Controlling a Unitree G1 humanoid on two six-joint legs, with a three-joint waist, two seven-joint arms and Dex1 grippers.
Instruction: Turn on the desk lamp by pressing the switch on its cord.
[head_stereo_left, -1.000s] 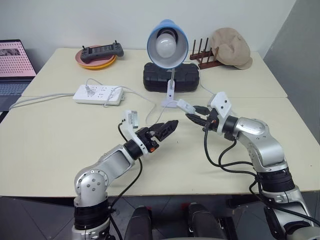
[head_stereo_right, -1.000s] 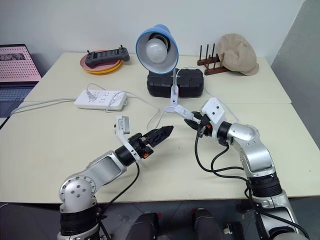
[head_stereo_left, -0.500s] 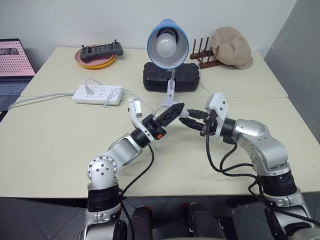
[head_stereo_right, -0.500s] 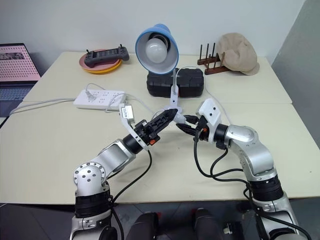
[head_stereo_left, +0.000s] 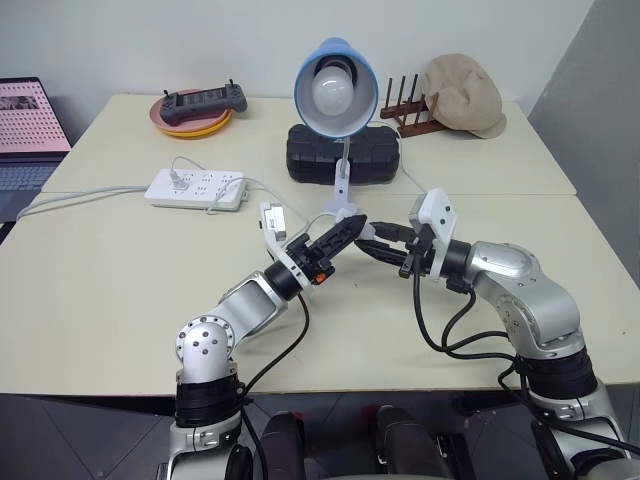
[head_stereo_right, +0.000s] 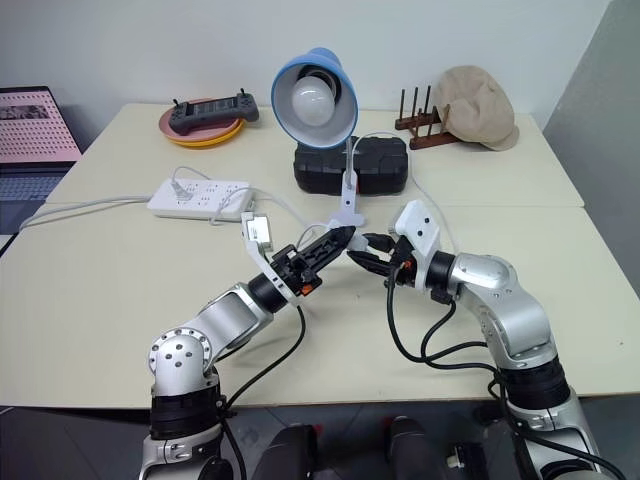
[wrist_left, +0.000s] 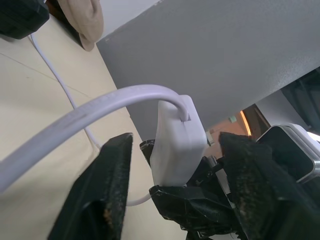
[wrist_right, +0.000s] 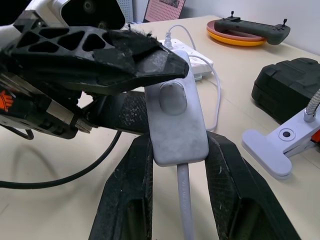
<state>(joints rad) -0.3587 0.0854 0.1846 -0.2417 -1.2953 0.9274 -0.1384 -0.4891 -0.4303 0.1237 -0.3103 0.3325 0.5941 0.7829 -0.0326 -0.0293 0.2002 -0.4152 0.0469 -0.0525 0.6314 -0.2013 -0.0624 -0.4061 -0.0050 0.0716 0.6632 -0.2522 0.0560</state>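
The desk lamp (head_stereo_left: 335, 85), blue shade and white bulb unlit, stands mid-table on its white base (head_stereo_left: 340, 208). My right gripper (head_stereo_left: 378, 246) is shut on the lower half of the white switch (wrist_right: 176, 122) and holds it above the table, with the cord (wrist_right: 184, 200) trailing between its fingers. My left gripper (head_stereo_left: 352, 228) comes in from the left and straddles the switch (wrist_left: 177, 135). Its fingers (wrist_left: 107, 190) stand apart, with a small gap on each side. One of its fingertips (wrist_right: 150, 60) sits just over the switch's oval button.
A white power strip (head_stereo_left: 196, 188) lies at the left with its cable running off the table. Behind the lamp sits a black case (head_stereo_left: 340, 155). At the back are a plate with a controller (head_stereo_left: 200, 108), a wooden rack (head_stereo_left: 410, 108) and a beige cap (head_stereo_left: 462, 95). A laptop (head_stereo_left: 30, 125) stands far left.
My left gripper rose and swung right up to the switch, and its fingers have narrowed around it. The right gripper drew the switch slightly left and nearer.
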